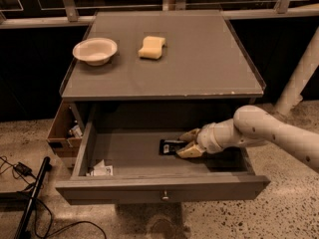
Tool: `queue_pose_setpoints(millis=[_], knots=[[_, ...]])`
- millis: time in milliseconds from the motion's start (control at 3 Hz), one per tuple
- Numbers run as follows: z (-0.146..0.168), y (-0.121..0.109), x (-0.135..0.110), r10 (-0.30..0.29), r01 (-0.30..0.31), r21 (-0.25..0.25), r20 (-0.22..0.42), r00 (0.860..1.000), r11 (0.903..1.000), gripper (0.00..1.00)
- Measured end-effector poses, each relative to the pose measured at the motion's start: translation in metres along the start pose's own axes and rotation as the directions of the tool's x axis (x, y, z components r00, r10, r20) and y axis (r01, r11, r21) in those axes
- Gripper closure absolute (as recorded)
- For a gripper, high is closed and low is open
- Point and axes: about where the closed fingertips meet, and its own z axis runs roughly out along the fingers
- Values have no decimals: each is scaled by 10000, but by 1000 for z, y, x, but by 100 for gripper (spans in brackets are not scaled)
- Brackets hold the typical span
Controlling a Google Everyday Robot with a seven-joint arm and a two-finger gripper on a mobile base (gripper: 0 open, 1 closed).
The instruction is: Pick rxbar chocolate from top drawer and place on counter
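The rxbar chocolate [170, 147], a flat black wrapper with white marks, lies on the floor of the open top drawer [124, 188], right of its middle. My gripper [188, 142] reaches into the drawer from the right on a white arm [259, 131]. Its tan fingers [190, 151] are closing, nearly shut, on the bar's right end, one behind it and one in front. The bar still rests on the drawer floor. The grey counter [199, 59] is above the drawer.
A white bowl [94, 50] and a yellow sponge [151, 47] sit on the counter's back left. White paper packets [101, 170] lie in the drawer's front left corner. A cardboard box [62, 131] hangs at the cabinet's left. Cables [20, 168] lie on the floor at left; a white post [299, 78] stands at right.
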Motion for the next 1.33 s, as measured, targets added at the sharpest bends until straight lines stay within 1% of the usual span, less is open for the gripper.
queue_pose_setpoints(millis=[333,667,1000,1333], knots=[[-12,3,-6,22,-24,-54,-282,9996,10000,100],[-11,4,-7,34,-36,-69,-276,9996,10000,100],[-27,11,-23,2,-2,15,-194,9998,10000,100],[-55,20,-48,-215,217,346,-58,9998,9992,100]])
